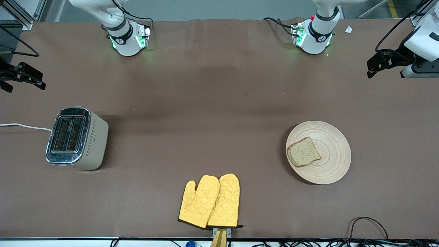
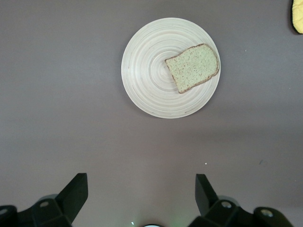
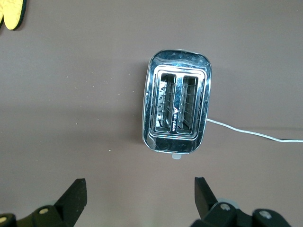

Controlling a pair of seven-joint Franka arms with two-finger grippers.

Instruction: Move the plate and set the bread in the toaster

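Observation:
The pale round plate (image 1: 331, 161) (image 2: 147, 71) lies toward the left arm's end of the table. One brown speckled slice of bread (image 1: 304, 152) (image 2: 193, 67) rests flat on it, on the side toward the toaster. The cream toaster (image 1: 77, 139) (image 3: 176, 109) stands upright toward the right arm's end, both chrome slots empty. My left gripper (image 1: 372, 67) (image 2: 140, 177) hangs open and empty high over the table's left-arm end, apart from the plate. My right gripper (image 1: 25, 80) (image 3: 140, 182) hangs open and empty high over the right-arm end, apart from the toaster.
Two yellow quilted oven mitts (image 1: 211, 202) lie side by side at the table's front edge, midway between toaster and plate. The toaster's white cord (image 1: 24, 126) (image 3: 255, 135) runs off the table's right-arm end. Black cables trail along the front edge.

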